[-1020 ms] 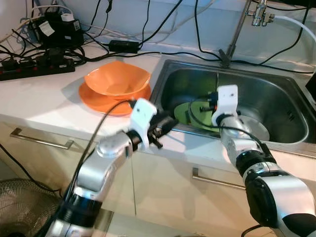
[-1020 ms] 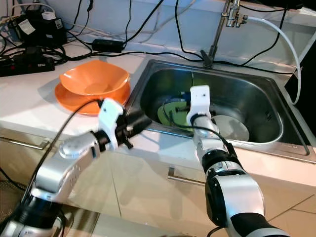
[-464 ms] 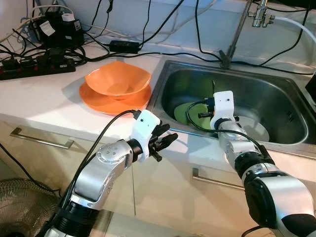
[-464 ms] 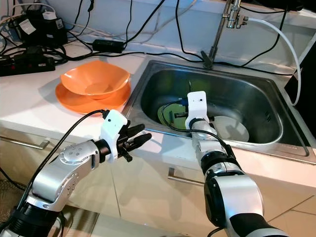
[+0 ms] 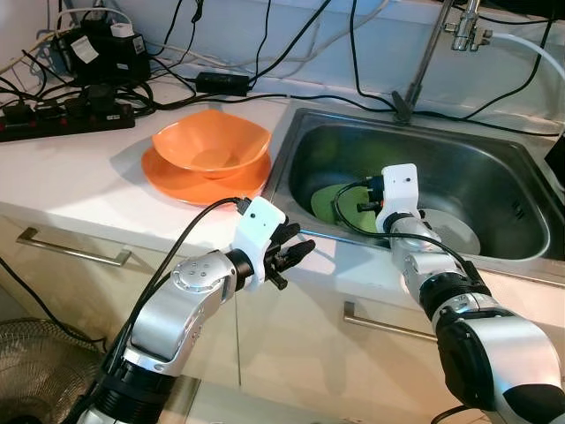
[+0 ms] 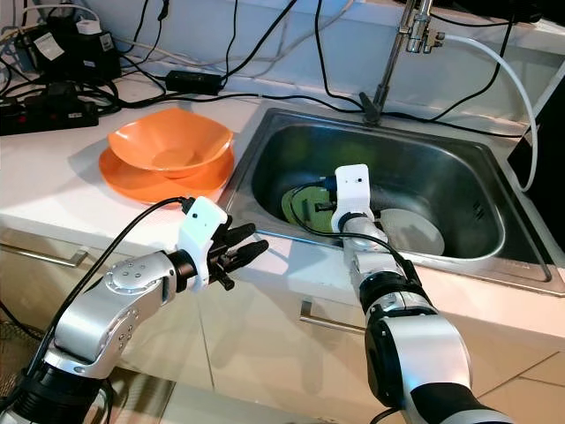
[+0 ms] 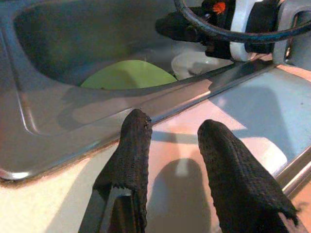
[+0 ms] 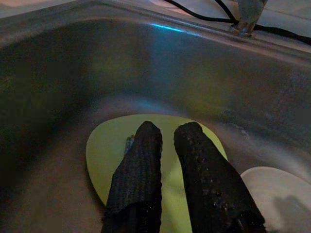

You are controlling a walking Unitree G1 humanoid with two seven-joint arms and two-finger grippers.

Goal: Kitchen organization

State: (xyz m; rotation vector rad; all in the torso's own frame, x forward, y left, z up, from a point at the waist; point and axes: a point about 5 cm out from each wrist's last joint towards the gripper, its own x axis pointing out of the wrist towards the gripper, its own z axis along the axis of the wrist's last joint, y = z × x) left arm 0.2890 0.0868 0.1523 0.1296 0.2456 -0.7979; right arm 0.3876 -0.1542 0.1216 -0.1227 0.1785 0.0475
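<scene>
White table [image 5: 79, 190] runs along a pale wall, steel sink [image 5: 494, 163] set into it on the right, tap [image 5: 459, 22] above the sink's far rim; cabinet fronts with bar handles [image 5: 75, 252] below the table edge; power strip [image 5: 62, 115] and a tangle of black cables [image 5: 221, 84] at the back left, a fan [image 5: 35, 375] on the floor bottom left; orange bowl [image 5: 210, 141] sits in an orange plate [image 5: 177, 181] on the table just beside the sink; green plate [image 8: 160, 160] lies flat on the sink floor, white plate [image 8: 277, 187] next to it; left claw [image 5: 296, 252] hangs over the table's front edge near the sink rim, fingers spread, holding nothing; right claw [image 8: 167, 141] is down inside the sink just over the green plate, fingers nearly pressed together with a narrow gap, nothing between them
</scene>
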